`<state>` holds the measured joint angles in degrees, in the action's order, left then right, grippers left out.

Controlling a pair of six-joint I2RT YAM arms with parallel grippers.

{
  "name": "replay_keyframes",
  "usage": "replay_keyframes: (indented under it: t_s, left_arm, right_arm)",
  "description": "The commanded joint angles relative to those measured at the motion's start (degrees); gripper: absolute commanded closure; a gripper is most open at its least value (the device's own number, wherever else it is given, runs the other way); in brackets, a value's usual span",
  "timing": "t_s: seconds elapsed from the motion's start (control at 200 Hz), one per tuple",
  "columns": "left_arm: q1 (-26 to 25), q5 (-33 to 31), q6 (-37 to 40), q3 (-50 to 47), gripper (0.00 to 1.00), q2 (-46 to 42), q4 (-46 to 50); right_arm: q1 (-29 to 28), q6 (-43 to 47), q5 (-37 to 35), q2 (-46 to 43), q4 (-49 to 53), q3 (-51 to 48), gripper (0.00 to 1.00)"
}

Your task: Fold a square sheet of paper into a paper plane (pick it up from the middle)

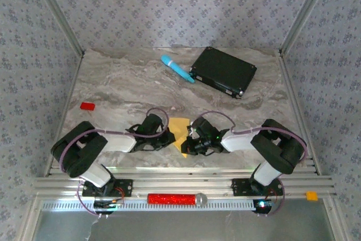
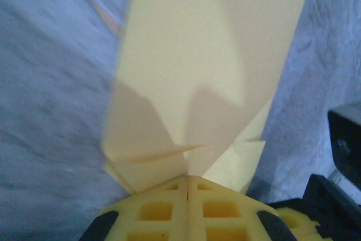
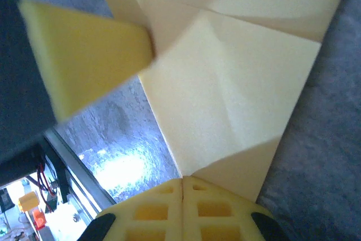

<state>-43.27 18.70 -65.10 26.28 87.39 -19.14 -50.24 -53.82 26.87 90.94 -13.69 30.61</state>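
Evidently the folding is begun but not finished. The sheet of paper [image 1: 179, 128] lies nearer the arm bases than the black flat box [image 1: 223, 71], well apart from it and between my two grippers.

**Progress.** I judge the early corner folds done. The left wrist view shows two angled flaps meeting near a centre line, and the right wrist view shows diagonal creases and an overlapped layer. The outline is broad, not a slim dart, so the narrowing and wing folds appear to remain.

**Grip.** The left gripper [image 2: 187, 179] has its fingers pressed together, with the paper's edge running into their seam. I read that as a pinch on the sheet. The right gripper [image 3: 183, 181] stands the same way on its side.

**Views.** From above I get the layout: a light-blue cylinder [image 1: 176, 68] just beside the box's left corner, and a small red block [image 1: 87, 105] far to the box's left. There the sheet is a plain yellow patch; its creases come from the wrist cameras. The right wrist view also catches a blurred yellow pad, probably the left gripper's.
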Motion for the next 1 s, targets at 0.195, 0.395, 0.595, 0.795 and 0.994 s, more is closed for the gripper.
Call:
replay_keyframes:
  t_s: [0.195,0.395,0.595,0.795,0.994]
  left_arm:
    - [7.9,-1.3,6.3,-2.2,0.94,-2.1,6.0]
    - [11.0,1.2,7.4,-1.7,0.94,-3.2,7.2]
    - [10.2,1.9,7.8,0.5,0.93,-10.1,11.1]
    - [5.5,2.5,9.5,2.1,0.9,-12.7,9.2]
    - [3.1,5.2,11.8,4.9,0.91,-4.9,6.3]
  right_arm:
    - [-0.8,-0.6,-1.7,2.5,9.3,-3.1,1.0]
    - [-0.7,-0.2,-1.3,2.3,9.3,-3.0,1.0]
    - [-0.2,0.2,-1.0,2.4,9.3,-2.3,1.0]
    - [0.1,0.3,-0.9,2.2,9.3,-1.7,1.0]
    - [0.3,0.4,-0.8,2.1,9.8,-0.5,1.0]
